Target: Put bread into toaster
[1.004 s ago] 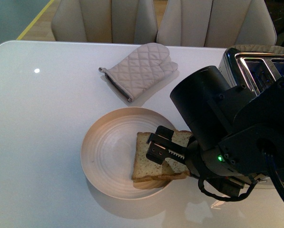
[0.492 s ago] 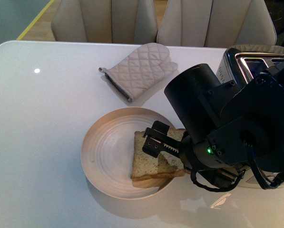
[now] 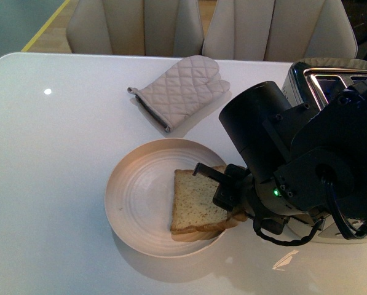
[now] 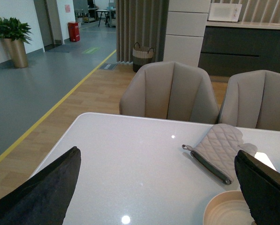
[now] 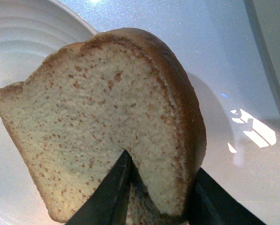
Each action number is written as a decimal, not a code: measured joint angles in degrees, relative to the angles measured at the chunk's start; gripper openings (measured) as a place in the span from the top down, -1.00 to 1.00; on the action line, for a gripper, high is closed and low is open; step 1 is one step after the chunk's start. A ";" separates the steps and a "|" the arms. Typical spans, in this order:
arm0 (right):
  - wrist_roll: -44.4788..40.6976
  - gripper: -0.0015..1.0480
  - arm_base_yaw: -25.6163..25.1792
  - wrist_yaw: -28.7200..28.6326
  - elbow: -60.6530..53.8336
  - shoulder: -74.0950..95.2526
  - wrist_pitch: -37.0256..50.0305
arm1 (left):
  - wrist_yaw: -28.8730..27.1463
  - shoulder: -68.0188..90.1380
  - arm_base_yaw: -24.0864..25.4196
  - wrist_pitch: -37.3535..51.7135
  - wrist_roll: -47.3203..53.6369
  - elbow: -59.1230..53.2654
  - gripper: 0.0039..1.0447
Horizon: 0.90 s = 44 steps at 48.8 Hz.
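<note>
The bread [image 3: 194,204], a tan speckled slice with a brown crust, sits tilted over the right side of the beige plate [image 3: 118,200]. My right gripper [image 3: 225,192] is shut on its right edge. In the right wrist view the bread [image 5: 102,117] fills the frame, its crust edge pinched between the two dark fingers [image 5: 107,197] of my right gripper [image 5: 158,199]. The silver toaster [image 3: 331,77] stands at the far right, mostly hidden behind my right arm. My left gripper [image 4: 157,157] is open above the table, holding nothing.
A quilted oven mitt [image 3: 182,88] lies beyond the plate, and it also shows in the left wrist view as the oven mitt [image 4: 219,147]. Beige chairs [image 3: 140,24] line the table's far edge. The plate rim [image 4: 224,208] sits near my left gripper's finger.
My right wrist has rolled with the bread in its grip. The toothed finger that lay over the slice has turned aside, and the slice's right edge has tipped up.
</note>
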 joint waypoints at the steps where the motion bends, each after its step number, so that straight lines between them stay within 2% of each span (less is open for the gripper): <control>1: 0.07 0.56 0.00 0.00 -0.04 -0.07 0.07 | 0.00 0.00 0.00 0.00 0.00 0.00 -0.87; 6: 0.35 0.82 0.00 0.07 -0.59 -0.96 0.26 | 0.00 0.00 0.00 0.00 0.00 -0.02 -0.87; 10: 0.50 0.91 0.00 0.26 -1.20 -1.64 0.57 | 0.00 0.00 0.00 0.00 0.00 0.00 -0.87; 29: -1.53 0.92 0.50 3.34 -4.98 -8.48 3.74 | 0.00 0.00 0.00 0.00 0.00 0.00 -0.87; 44: -8.31 0.92 0.94 5.73 -5.88 -16.92 3.93 | 0.00 0.00 0.00 0.00 0.00 0.00 -0.87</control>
